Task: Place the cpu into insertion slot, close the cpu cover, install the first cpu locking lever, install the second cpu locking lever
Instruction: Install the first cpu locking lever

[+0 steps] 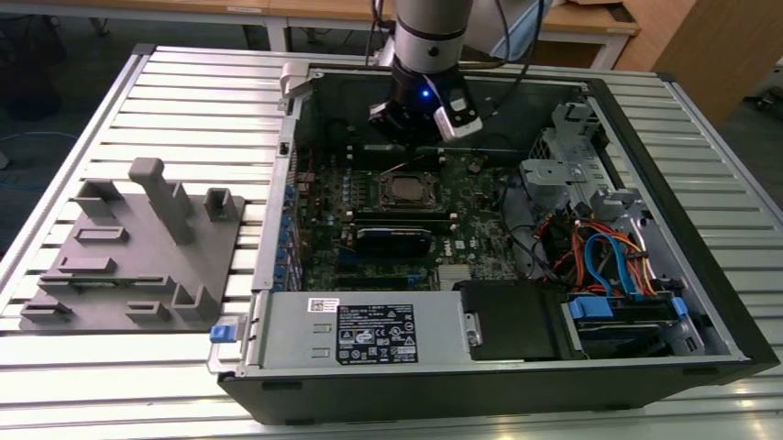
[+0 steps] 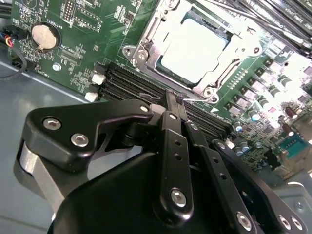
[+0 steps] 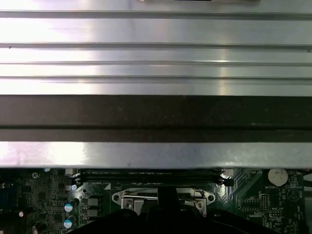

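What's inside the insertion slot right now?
The cpu, pale metal top showing through the window of the cpu cover. Cover hides its edges; contacts underneath can't be seen.

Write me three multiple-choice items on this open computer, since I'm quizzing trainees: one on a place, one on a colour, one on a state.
1. The grey tray lies: A inside the case; B on the table, at the exterior view's left of the case; C on the floor.
2. The circuit board is: A red; B white; C green.
3. The chip is: A seated in its socket; B on the grey tray; C on the table.

Answers: B, it rests on the table beside the case; C, green shows around the socket in both wrist views; A, it lies within the socket in the second wrist view.
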`<state>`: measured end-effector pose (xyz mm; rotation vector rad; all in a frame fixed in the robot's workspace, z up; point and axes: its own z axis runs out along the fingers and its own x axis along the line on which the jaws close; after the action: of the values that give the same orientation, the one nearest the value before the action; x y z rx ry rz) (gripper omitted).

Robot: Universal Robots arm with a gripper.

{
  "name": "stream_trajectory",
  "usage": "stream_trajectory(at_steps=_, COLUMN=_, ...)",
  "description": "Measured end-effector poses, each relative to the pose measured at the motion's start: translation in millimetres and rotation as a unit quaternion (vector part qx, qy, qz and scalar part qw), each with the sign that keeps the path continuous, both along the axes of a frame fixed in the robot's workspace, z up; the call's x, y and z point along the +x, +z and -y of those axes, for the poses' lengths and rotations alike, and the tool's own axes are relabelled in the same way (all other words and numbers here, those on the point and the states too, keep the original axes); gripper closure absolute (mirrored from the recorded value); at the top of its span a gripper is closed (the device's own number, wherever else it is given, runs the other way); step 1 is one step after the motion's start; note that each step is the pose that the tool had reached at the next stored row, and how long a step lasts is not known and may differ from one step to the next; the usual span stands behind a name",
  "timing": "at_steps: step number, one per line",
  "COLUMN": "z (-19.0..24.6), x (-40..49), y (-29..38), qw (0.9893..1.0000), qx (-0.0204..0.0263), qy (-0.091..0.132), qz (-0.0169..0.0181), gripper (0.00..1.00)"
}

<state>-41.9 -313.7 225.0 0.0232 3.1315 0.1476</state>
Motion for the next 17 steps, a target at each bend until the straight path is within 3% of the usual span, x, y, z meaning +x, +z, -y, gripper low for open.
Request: stream_trajectory(at_steps=17, z=-0.2, x=9.0, y=-14.6, qw=1.0, qx=-0.0001, qy=0.0, qz=-0.0016, gripper=0.9)
